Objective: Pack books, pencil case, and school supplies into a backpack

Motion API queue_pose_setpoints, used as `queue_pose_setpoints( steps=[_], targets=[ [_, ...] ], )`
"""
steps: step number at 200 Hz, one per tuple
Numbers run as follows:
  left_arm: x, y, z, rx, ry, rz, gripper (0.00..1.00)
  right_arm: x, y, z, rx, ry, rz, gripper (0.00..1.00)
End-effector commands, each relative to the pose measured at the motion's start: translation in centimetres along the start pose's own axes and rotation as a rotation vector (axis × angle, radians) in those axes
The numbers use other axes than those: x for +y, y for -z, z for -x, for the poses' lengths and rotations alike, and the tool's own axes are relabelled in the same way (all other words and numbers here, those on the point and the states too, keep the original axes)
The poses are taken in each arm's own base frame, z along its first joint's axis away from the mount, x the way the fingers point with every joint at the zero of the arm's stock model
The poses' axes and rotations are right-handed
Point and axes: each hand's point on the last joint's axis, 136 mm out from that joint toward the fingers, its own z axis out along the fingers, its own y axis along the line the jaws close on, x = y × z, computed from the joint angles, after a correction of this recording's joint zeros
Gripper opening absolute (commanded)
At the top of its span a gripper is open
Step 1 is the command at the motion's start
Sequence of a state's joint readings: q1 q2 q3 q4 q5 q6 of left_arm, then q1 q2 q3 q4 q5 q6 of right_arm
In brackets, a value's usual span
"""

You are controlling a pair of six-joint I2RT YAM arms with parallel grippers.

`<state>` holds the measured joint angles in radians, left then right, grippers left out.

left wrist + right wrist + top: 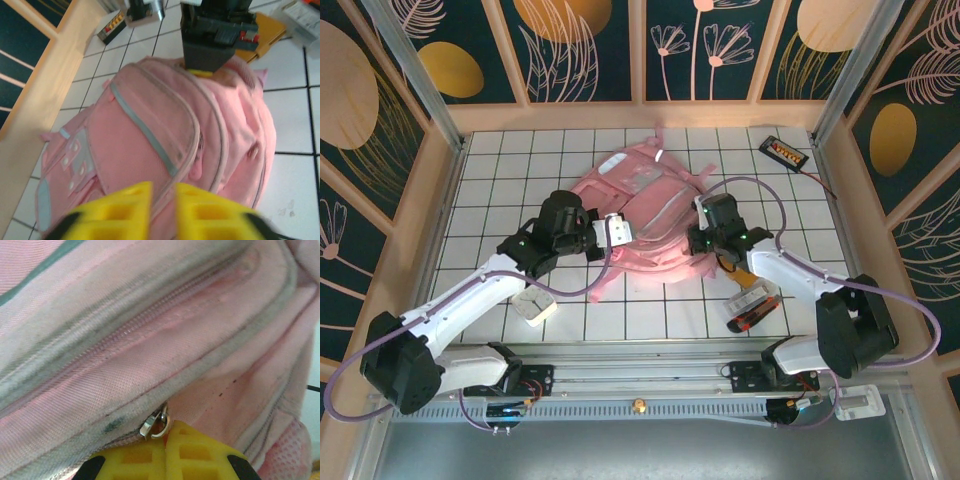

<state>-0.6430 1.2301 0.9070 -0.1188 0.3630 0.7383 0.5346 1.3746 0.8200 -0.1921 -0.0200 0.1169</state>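
The large pink backpack (642,212) lies flat mid-table, its zip closed along the side I see. My right gripper (166,434) is shut on the backpack's metal zipper pull (156,423) at the bag's right edge (697,240). My left gripper (164,192) sits at the bag's left side (618,234). Its yellow fingers stand slightly apart over a piped seam without pinching it. An orange-yellow book (729,262) lies partly under the right arm. A clear wrapped pack (752,312) with dark contents lies near the front right. The pale pencil case (534,305) rests by the left arm.
A flat black device (785,152) with orange buttons and a cable lies at the back right corner. Wooden walls (440,200) close in the white gridded table (500,180) on three sides. Both arms reach in from the near edge.
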Motion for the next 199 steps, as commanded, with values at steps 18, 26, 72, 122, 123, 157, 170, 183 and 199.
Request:
queue_pose_setpoints(
  steps=[18,26,72,122,123,157,170,183,199],
  targets=[
    [-4.8,-3.0,0.1,-0.043,-0.010,-0.163,0.70,9.2,3.6,2.5,-0.051,0.079,0.311,0.00],
    [-5.3,-3.6,0.0,-0.037,-0.007,-0.181,0.71,10.4,4.1,2.6,-0.051,0.095,0.347,0.00],
    [-4.7,-4.9,-1.8,0.031,-0.023,-0.129,0.72,13.5,5.4,2.0,-0.027,0.132,0.452,0.00],
    [-3.2,-6.0,-4.9,0.148,-0.004,-0.011,0.50,14.3,5.4,1.0,0.002,0.147,0.486,0.00],
    [-3.2,-6.0,-4.9,0.149,-0.003,-0.010,0.49,14.3,5.4,0.9,0.002,0.148,0.486,0.00],
    [-2.6,-6.7,-5.5,0.188,0.036,0.004,0.04,13.9,5.2,0.7,0.011,0.147,0.461,0.00],
    [-2.6,-6.3,-5.4,0.186,0.030,0.009,0.00,13.0,4.8,0.5,0.029,0.152,0.406,0.00],
    [-2.7,-5.9,-5.3,0.187,0.011,0.002,0.00,11.7,4.2,0.2,0.050,0.174,0.325,0.00],
    [-2.7,-5.3,-5.3,0.208,-0.016,-0.004,0.00,9.5,3.3,-0.5,0.089,0.202,0.204,0.00]
  ],
)
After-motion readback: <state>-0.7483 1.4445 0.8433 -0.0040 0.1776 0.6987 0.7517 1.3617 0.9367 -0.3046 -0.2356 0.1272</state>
